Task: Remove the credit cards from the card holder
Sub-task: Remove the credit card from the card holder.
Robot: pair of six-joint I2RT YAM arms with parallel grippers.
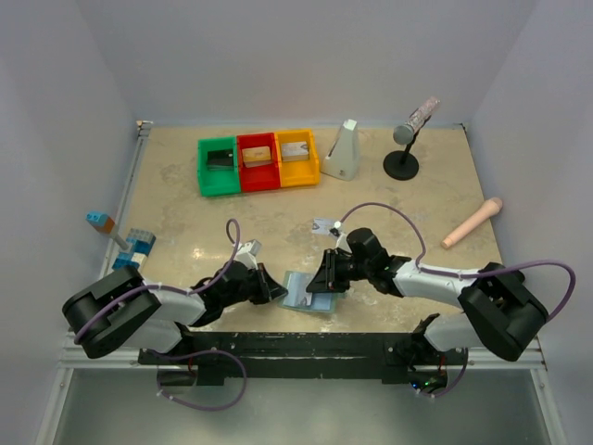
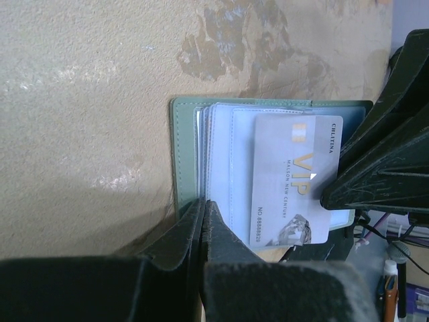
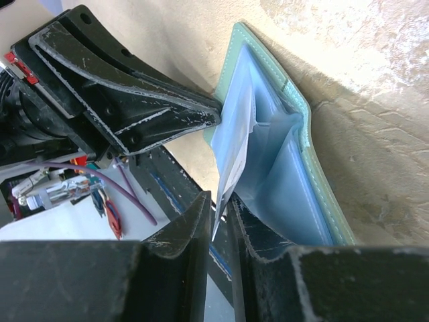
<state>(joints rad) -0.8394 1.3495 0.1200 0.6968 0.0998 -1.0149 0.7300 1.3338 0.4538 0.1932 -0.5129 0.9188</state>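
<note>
- At the far left of your surface (image 1: 185,218), a small stack of blue toy bricks (image 1: 136,247) sits well apart from the work.
- Toward the far side, three bins stand touching in a row: a green bin (image 1: 220,187), a red bin (image 1: 259,182) and a yellow bin (image 1: 298,176). There is something small in each.
- Your left gripper (image 2: 204,206) lies low at the near edge with its fingers brought fully together. Its tip meets the left rim of the card holder, though you cannot tell from these views whether it pinches the cover or only presses on it.
- The card holder (image 1: 298,298) lies open on the surface between your two grippers, near the arm bases. Its grey-green cover is down and its pale blue pockets face up.
- A silver-grey card (image 2: 288,181) printed "VIP" sticks partway out of the pockets toward the right, with part of it still tucked inside.
- Your right gripper (image 3: 220,209) has narrowed onto that card. In the right wrist view the card stands edge-on between the two fingers, not yet clamped.
- Further right at the far side stand a white wedge-shaped object (image 1: 341,153) and a microphone (image 1: 409,139) on a round black base.
- At the far right, a pink cylinder (image 1: 473,222) lies flat on the surface.
</note>
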